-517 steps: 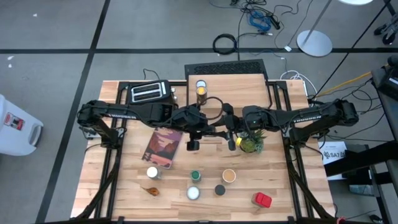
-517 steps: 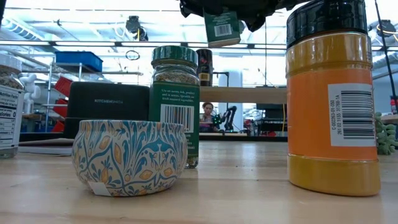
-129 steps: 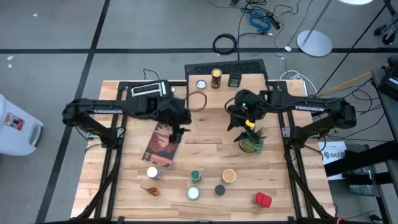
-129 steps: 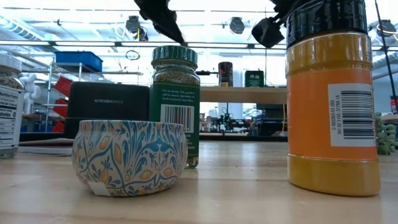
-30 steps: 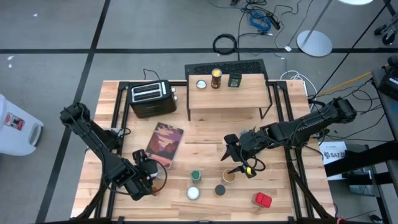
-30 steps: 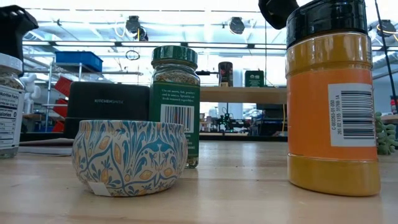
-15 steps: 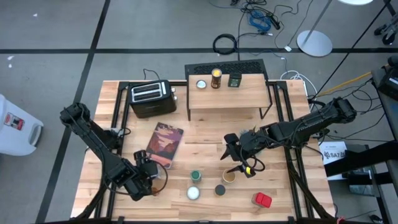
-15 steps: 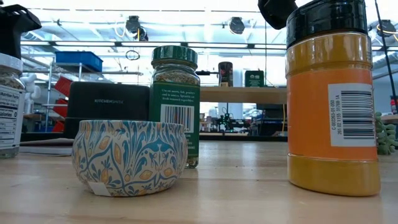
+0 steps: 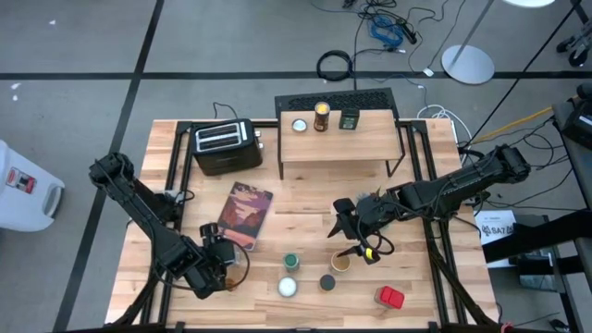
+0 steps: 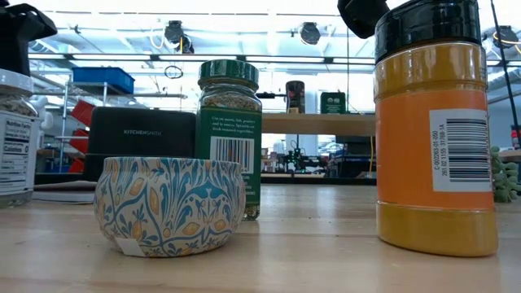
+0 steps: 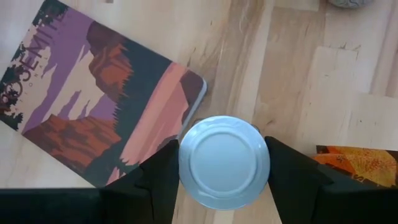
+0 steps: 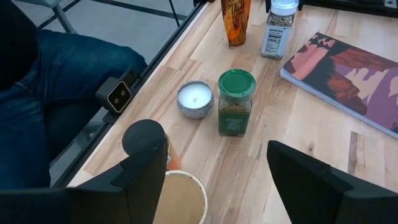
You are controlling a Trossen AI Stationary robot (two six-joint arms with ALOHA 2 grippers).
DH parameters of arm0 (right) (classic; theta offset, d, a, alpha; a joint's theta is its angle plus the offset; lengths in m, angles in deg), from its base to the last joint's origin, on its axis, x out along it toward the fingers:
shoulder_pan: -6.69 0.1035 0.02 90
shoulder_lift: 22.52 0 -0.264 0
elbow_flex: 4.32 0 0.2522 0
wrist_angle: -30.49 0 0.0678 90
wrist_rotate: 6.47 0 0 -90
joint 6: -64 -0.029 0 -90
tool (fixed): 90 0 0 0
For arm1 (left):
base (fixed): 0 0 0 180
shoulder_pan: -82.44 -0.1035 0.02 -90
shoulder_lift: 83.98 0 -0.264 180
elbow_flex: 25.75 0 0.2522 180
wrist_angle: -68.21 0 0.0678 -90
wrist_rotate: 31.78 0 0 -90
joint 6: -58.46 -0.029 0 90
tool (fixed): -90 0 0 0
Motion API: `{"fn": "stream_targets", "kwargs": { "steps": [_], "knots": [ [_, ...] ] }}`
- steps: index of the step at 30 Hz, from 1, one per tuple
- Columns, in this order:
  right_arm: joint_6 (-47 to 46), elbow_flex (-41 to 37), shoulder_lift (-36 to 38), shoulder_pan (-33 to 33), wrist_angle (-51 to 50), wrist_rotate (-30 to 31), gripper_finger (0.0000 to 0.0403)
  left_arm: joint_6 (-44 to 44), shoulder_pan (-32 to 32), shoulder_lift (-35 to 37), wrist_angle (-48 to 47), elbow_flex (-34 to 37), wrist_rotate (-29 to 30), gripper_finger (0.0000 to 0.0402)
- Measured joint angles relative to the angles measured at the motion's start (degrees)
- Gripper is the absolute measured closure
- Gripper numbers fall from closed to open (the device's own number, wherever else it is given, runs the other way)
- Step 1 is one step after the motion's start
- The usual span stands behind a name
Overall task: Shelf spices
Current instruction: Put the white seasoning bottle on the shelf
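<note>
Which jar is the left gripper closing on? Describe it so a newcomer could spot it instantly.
Start from the reddish book on the table's left half. Just off its near corner stands a white-lidded jar, with the left gripper straddling it. Unlike the green-lidded jar and the candle tin farther right, its lid is plain white and a gripper is over it.

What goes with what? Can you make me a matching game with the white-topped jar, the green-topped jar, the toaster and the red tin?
Things:
1. white-topped jar
2. green-topped jar
3. toaster
4. red tin

Places:
A. next to the candle tin
B. near the front right corner of the table
C. between the fingers of the left claw
D. at the back left, beside the shelf

Pairs: 1-C, 2-A, 3-D, 4-B
</note>
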Motion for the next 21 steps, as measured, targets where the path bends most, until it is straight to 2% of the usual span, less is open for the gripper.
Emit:
{"fn": "stream_targets", "kwargs": {
  "steps": [8,15,21],
  "knots": [
    [0.5,0.0,0.0,0.0,1.1,0.1,0.0140,-4.1,-1.2,0.1,-0.4,-2.3,1.9,0.0198],
    [1.3,0.0,-1.4,0.0,6.6,0.2,0.0140,-8.2,-3.4,3.0,-0.5,-3.4,3.1,0.0198],
    [2.6,0.0,-5.3,0.0,13.6,0.7,0.0140,-13.9,-6.6,4.7,-0.3,-6.2,3.2,0.0198]
  ]
}}
